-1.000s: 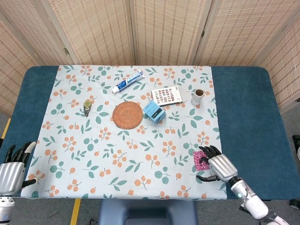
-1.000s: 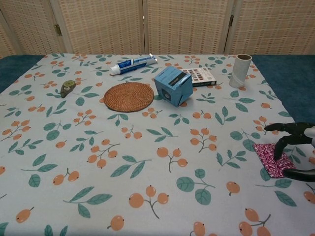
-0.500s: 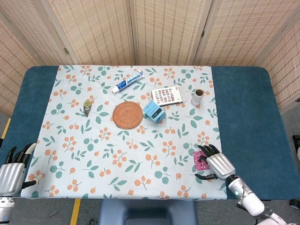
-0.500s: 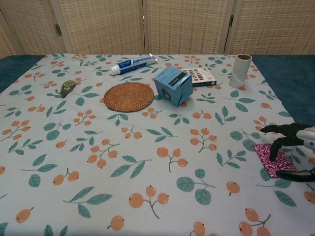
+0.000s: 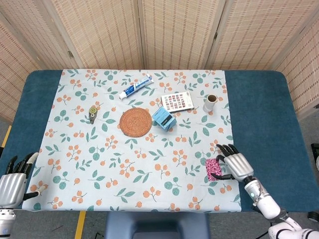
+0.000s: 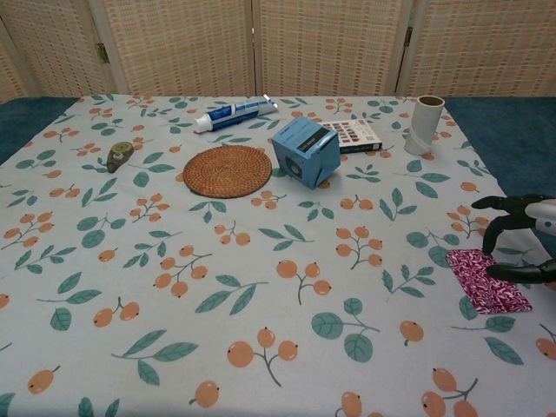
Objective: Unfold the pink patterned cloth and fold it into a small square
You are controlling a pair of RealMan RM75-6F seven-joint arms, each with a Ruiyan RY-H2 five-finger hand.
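Your right hand (image 5: 235,164) has its fingers spread wide, holding nothing, thumb tip over the folded pink patterned cloth (image 6: 486,281). That cloth lies flat near the tablecloth's (image 5: 144,149) near right corner. Your left hand (image 5: 12,181) sits open off the near left edge.

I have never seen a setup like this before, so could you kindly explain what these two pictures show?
Both pictures come from cameras on a two-armed robot: one looks down from its head, one forward from its chest. On the floral tablecloth lie a round woven coaster, a small blue box, a toothpaste tube and a white cardboard tube. The silver and black right hand is open beside the folded pink patterned cloth, its thumb over the cloth. The left hand waits open, holding nothing.
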